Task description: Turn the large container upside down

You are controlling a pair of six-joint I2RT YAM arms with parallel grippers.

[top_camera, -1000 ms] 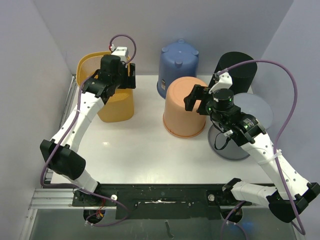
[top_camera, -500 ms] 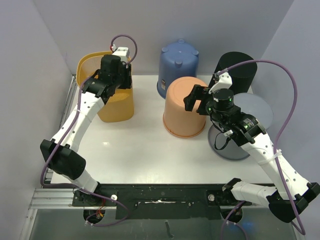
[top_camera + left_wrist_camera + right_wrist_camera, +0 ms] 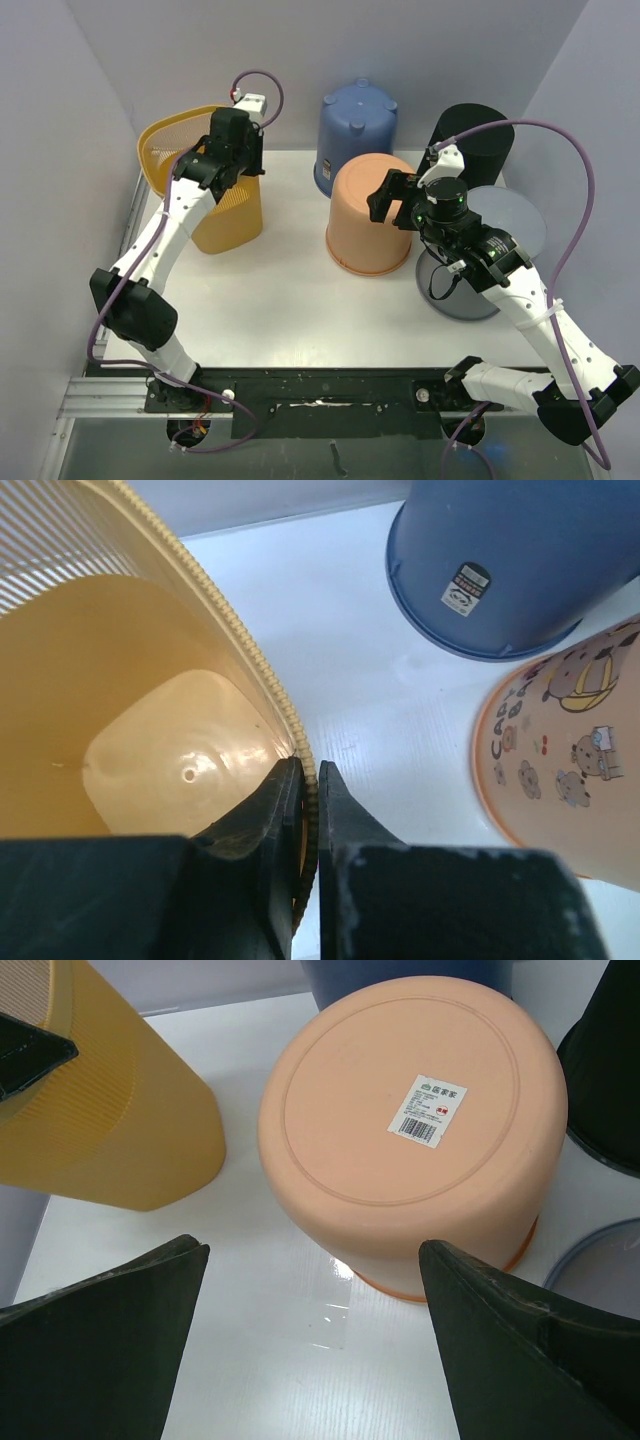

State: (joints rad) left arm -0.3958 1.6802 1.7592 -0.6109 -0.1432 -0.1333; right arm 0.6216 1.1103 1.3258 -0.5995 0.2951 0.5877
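Yellow basket (image 3: 200, 190): far left of the counter (image 3: 290, 300), mouth up and leaning toward the left wall. It is the only tub here seen mouth up, so I take it as the large container to flip.
Left tool (image 3: 308, 772): narrow, clamped on the basket's ribbed rim, one finger inside the wall and one outside. A rim pinch gives a lever for tipping; judged to be the start of the turn-over.
Basket inside: bare, base visible in the left wrist view, so nothing to spill.
Blue bucket (image 3: 357, 135): base up at the back, middle of the counter, apart from the basket.
Orange bucket (image 3: 370, 212): base up just in front of the blue one, barcode sticker on its bottom. Near the basket's swing path; possible collision.
Right tool (image 3: 388, 197): wide, holding nothing, hovering above the orange bucket's right side. Probably parked clear.
Black bin (image 3: 470, 140): far right, back.
Grey tub (image 3: 495, 250): far right, under the right arm.
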